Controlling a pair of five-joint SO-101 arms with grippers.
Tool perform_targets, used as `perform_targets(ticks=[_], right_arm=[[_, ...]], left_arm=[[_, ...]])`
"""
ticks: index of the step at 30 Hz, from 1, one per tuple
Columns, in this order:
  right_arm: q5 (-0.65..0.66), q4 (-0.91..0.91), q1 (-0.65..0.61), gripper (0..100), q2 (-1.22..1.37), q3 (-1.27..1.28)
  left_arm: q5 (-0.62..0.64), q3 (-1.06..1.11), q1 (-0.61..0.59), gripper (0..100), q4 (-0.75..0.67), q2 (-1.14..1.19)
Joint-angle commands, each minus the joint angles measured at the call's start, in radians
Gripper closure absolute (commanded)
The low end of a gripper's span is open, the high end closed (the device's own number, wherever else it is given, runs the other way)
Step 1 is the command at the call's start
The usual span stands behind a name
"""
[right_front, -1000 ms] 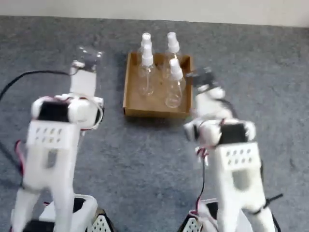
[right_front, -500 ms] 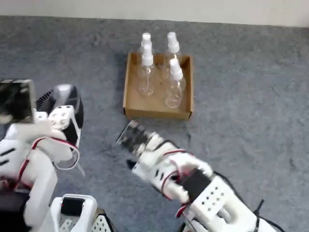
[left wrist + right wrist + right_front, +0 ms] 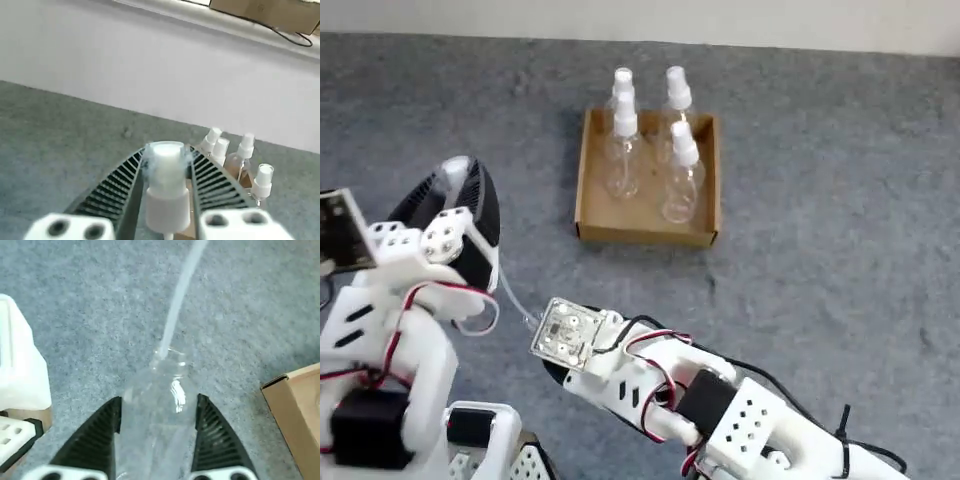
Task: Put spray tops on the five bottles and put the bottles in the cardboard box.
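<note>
On grey carpet [image 3: 820,250] by a white wall [image 3: 720,20], four capped bottles [image 3: 680,185] are boxed, one bottle [image 3: 155,440] is clamped in the right gripper [image 3: 159,400], one spray top [image 3: 166,190] in the left gripper [image 3: 167,155].

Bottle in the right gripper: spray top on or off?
Off. The left gripper holds the spray top away from the bottle; its tube reaches the bare neck.

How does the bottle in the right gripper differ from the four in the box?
The held bottle has a bare open neck, reached by the dip tube of the spray top in the left gripper; the four boxed bottles each wear a white top. The held bottle sits in the right gripper, outside the cardboard box; the boxed bottles rest inside it. All are clear.
</note>
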Motion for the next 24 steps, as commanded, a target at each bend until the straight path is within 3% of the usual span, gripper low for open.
perform_targets(ticks=[1,5,10,24], right_arm=[[-0.008,-0.027,-0.010,99.5,-0.021,-0.008],[-0.008,-0.027,-0.005,99.5,-0.021,-0.008],[-0.008,-0.027,-0.005,99.5,-0.021,-0.008],[-0.008,-0.027,-0.005,99.5,-0.021,-0.008]], left_arm=[[0.009,0.045,-0.021,100,-0.095,0.001],[0.009,0.071,-0.073,100,-0.129,0.001],[0.009,0.073,-0.071,100,-0.077,0.001],[0.009,0.211,-0.071,100,-0.126,-0.008]])
